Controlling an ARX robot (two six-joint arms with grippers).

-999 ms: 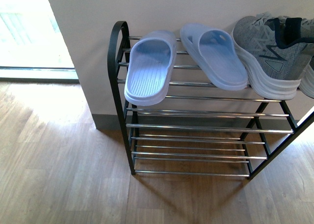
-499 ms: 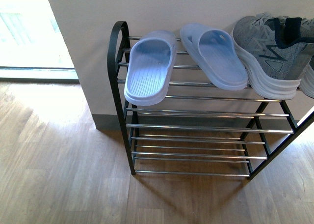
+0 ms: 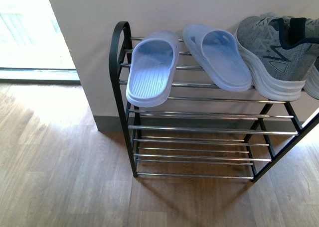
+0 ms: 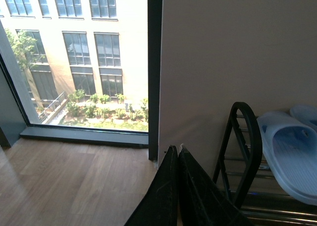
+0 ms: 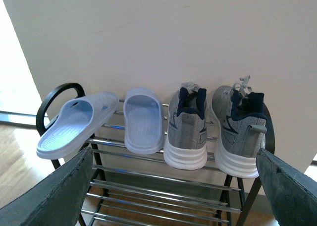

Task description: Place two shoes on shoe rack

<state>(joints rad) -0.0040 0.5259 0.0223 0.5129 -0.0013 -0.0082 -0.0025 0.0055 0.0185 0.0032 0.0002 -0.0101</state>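
- Sneakers (image 5: pixel 185 129) (image 5: pixel 237 132) side by side on shoe rack (image 5: pixel 148 159) top tier, at 3 o'clock of slides (image 5: pixel 143 118).
- Left gripper (image 4: pixel 178 186) clenched, empty.
- Right gripper (image 5: pixel 173 186) spread wide, empty.

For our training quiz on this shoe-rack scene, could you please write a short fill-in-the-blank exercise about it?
1. Both grey sneakers stand on the ___ tier of the shoe rack.
2. Beside the sneakers lie two light blue ___.
3. The left claw is ___, its fingers pressed together.
4. The right claw is ___, its fingers spread wide apart and holding nothing.

Missing words: top; slides; shut; open
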